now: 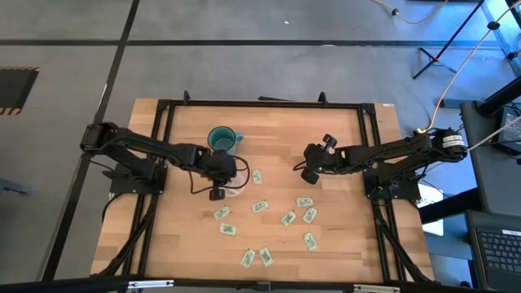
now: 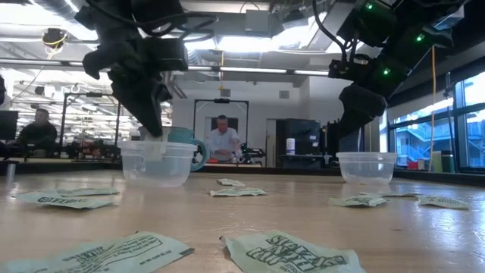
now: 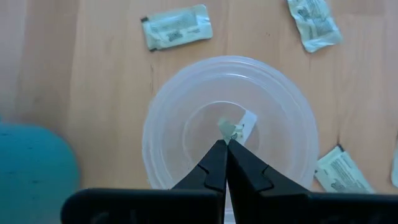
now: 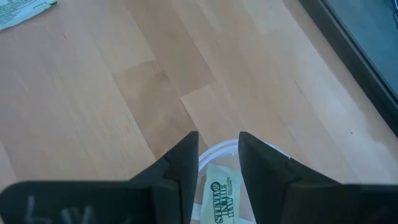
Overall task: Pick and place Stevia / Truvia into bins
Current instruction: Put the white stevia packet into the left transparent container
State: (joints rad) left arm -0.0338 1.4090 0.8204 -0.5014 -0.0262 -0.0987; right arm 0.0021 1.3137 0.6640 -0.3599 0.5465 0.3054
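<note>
Several white-and-green Stevia sachets (image 1: 286, 218) lie flat on the wooden table. One clear cup (image 3: 186, 118) stands by the teal mug (image 1: 222, 140). My left gripper (image 3: 224, 144) is right above this cup, shut on one sachet (image 3: 238, 127). It shows in the low view (image 2: 154, 125) too. The second clear cup (image 2: 366, 167) stands to the right and has a sachet (image 4: 221, 196) in it. My right gripper (image 4: 217, 144) hangs open and empty just above it. My left gripper pinches the sachet by one end (image 3: 231, 132) between its two fingertips. The fingers come from above, pointing down. The sachet hangs below them over the middle of the cup, clear of the table; I cannot tell whether it touches the cup's bottom.
The teal mug (image 2: 188, 145) stands just behind the left cup. Loose sachets lie close to that cup (image 3: 176, 27) and across the table's near half (image 2: 292, 256). A black frame (image 1: 370, 163) runs along the table's edges. People show in the room beyond (image 2: 222, 140).
</note>
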